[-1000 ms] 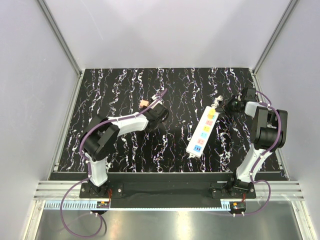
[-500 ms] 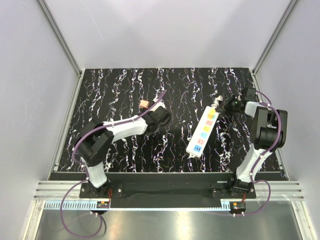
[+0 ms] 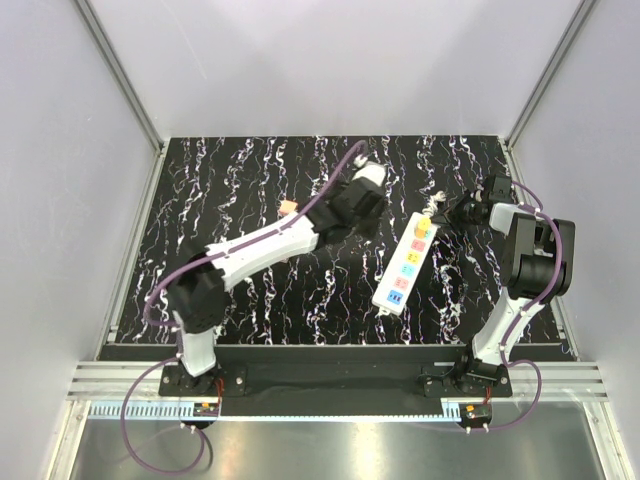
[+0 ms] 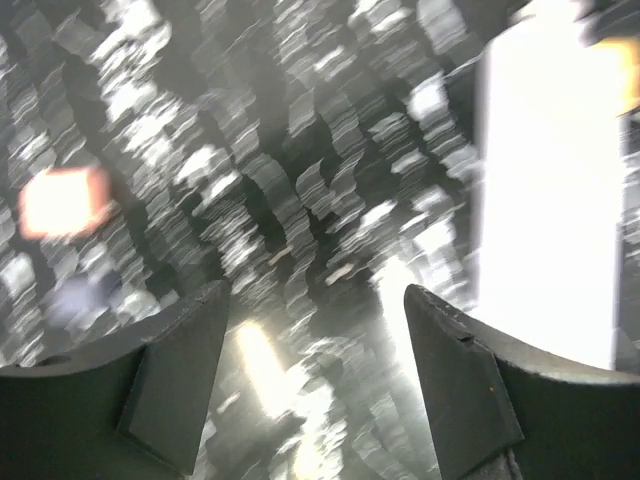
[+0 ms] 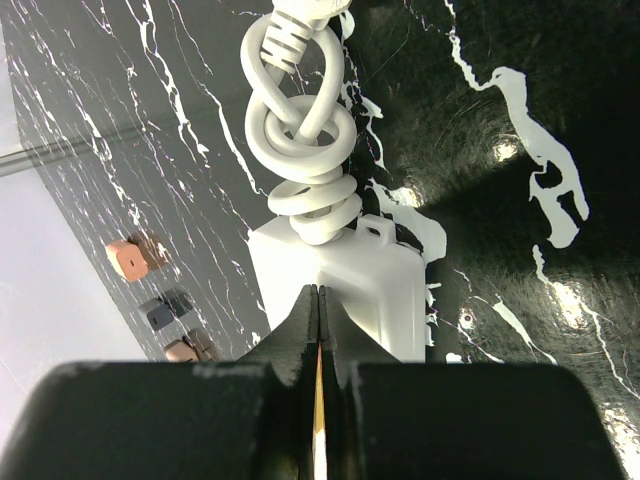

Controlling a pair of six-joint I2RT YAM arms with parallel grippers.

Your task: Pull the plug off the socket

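Note:
The socket, a long white power strip (image 3: pixel 405 262) with yellow, pink and blue outlets, lies right of the table's middle. Its coiled white cord stub (image 5: pixel 300 150) is at the far end. The small orange block (image 3: pixel 287 208) lies loose on the table, well left of the strip. It also shows blurred in the left wrist view (image 4: pixel 62 200) and small in the right wrist view (image 5: pixel 130 258). My left gripper (image 3: pixel 368 222) is open and empty, between block and strip, with the strip (image 4: pixel 550 180) at its right. My right gripper (image 5: pixel 318 300) is shut, its tips over the strip's cord end (image 5: pixel 380 280).
The black marbled tabletop (image 3: pixel 250 290) is walled in by grey panels on three sides. A metal rail (image 3: pixel 330 380) runs along the near edge by the arm bases.
My left arm has swung right, away from the orange block and towards the strip; its wrist view is motion-blurred. The right arm and the strip have not moved.

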